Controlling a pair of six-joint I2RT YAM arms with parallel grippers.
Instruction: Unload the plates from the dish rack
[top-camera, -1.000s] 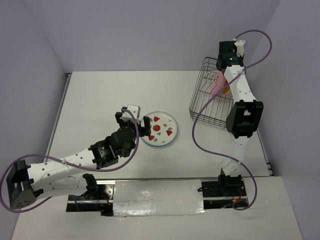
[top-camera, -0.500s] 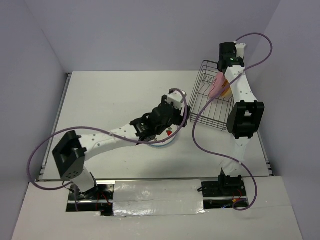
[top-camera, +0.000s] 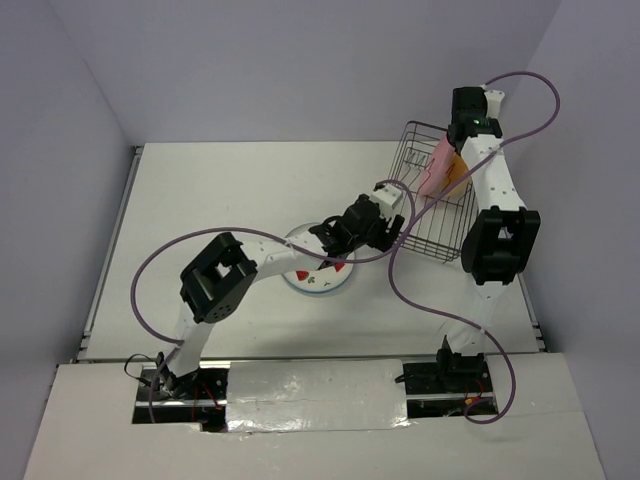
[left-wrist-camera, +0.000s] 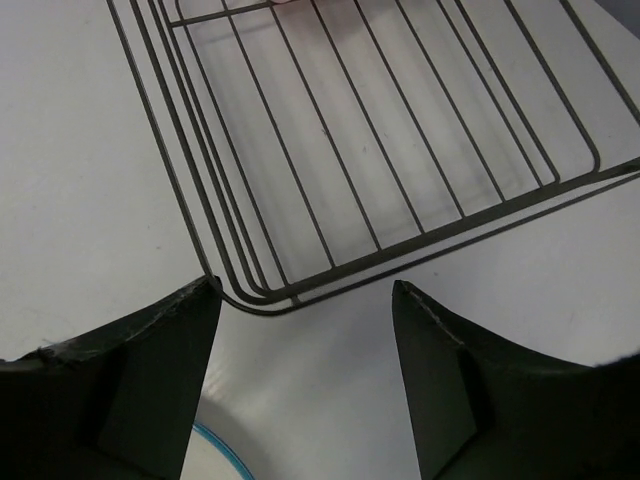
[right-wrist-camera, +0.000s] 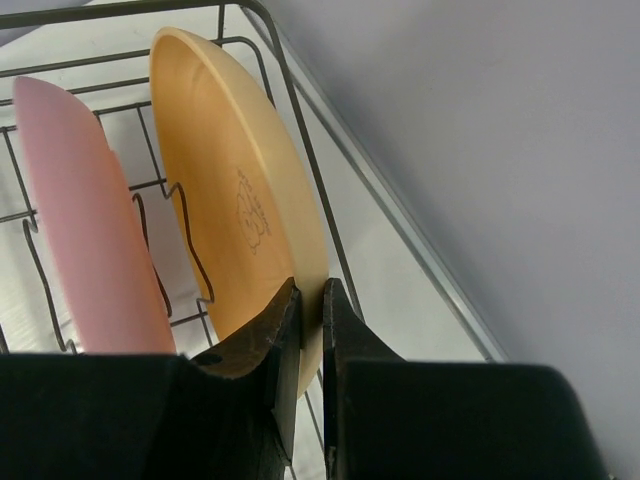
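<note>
Right wrist: right gripper (right-wrist-camera: 310, 297) pinches yellow-orange plate (right-wrist-camera: 235, 190) rim (pink plate (right-wrist-camera: 72, 225) beside).

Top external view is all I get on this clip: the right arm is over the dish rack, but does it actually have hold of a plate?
Observer: Yes. The right wrist view shows the right jaws pinched shut on the rim of the yellow-orange plate, which stands on edge in the dish rack beside the pink plate.
Operator: And the left arm, reaching toward the rack, is it carrying anything?
Observer: No. In the left wrist view the left jaws are open with nothing between them. They face the rack's near corner, and the strawberry plate shows only as a blue-edged rim at the bottom of the frame.
</note>
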